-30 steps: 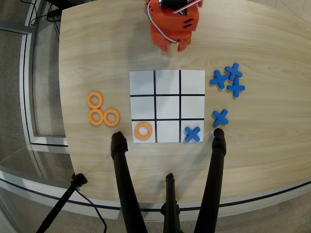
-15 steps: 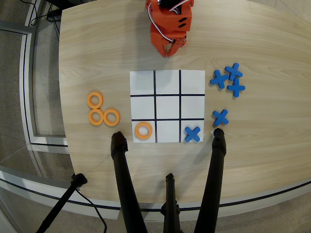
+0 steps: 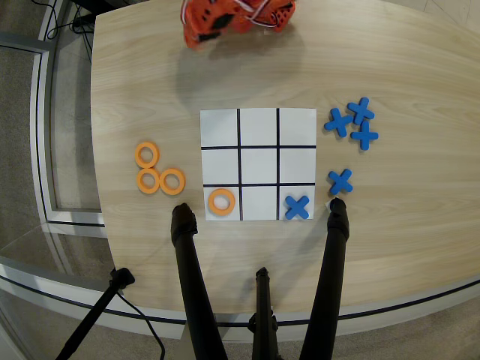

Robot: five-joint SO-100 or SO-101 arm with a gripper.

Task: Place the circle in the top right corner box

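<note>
On a wooden table (image 3: pixel 420 247), the arm (image 3: pixel 232 19) sits folded beyond the grid (image 3: pixel 259 163), its gripper's state unreadable; 3 rings (image 3: pixel 148 155) wait left, nothing grasped, so reaching comes next.

Blue X (image 3: pixel 298 208) in a corner cell — four more (image 3: pixel 352 124) beside the grid sheet (image 3: pixel 258 125)
</note>
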